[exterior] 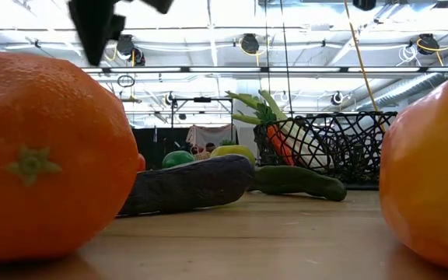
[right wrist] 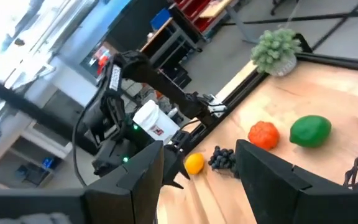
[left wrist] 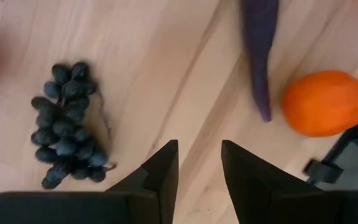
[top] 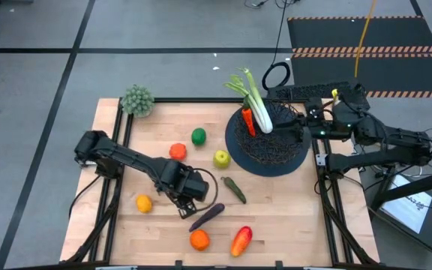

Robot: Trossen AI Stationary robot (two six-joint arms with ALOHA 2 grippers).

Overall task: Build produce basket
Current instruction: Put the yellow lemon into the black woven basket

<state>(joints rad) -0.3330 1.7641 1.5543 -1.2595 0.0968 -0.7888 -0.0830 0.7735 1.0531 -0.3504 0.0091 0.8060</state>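
Bench point(top: 291, 202), one, pale wood.
Basket point(top: 276, 154), one, black wire mesh, at the far right part of the bench; holds one leek point(top: 255, 101) and one carrot point(top: 248, 120), both leaning upright.
Bushy clump point(top: 137, 100), one, far left corner.
Eggplant point(top: 206, 216), one, lying just beside the left hand.
Pepper point(top: 241, 241), one, red-yellow, near edge.
Pickle point(top: 234, 189), one, between eggplant and basket.
Orange, one point(top: 199, 240), by the eggplant's tip; lemon, one point(top: 143, 203), left of the arm.
Apple point(top: 221, 158), tomato point(top: 177, 151), lime point(top: 198, 136): one each, mid-bench.
Grapes point(left wrist: 67, 127), one dark bunch, on the bench off to one side of the left hand's fingers.
Left hand point(left wrist: 199, 168): fingers parted, grasping nothing (bare wood shows between them).
Right hand point(right wrist: 197, 165): over the basket's right rim, fingers apart, empty.
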